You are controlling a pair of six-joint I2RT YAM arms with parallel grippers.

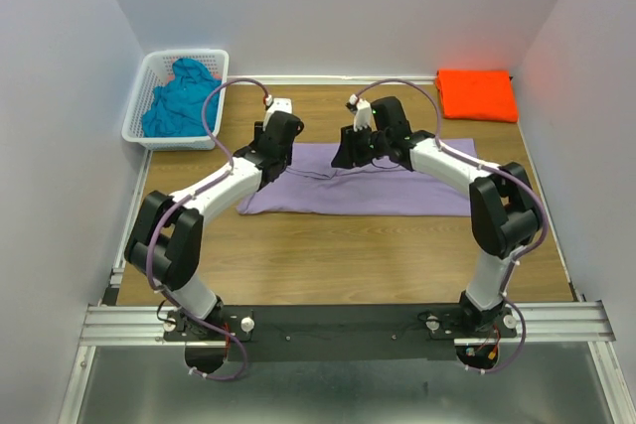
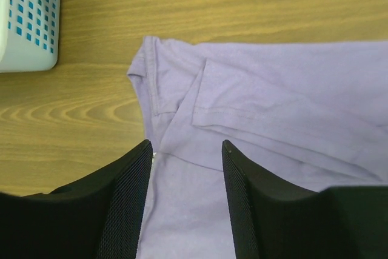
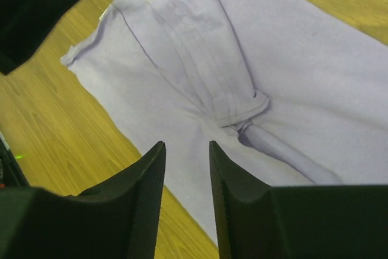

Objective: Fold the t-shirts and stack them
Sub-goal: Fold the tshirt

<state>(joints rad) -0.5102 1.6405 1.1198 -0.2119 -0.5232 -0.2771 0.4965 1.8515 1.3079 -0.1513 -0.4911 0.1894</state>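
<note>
Parted, empty left gripper (image 2: 186,147) and right gripper (image 3: 186,147) overhang lavender t-shirt (image 1: 397,192).

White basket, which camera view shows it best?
The top external view: the whole basket shows, with the teal t-shirt heaped inside. The left wrist view catches only a corner of its lattice wall; the right wrist view shows none of it.
</note>
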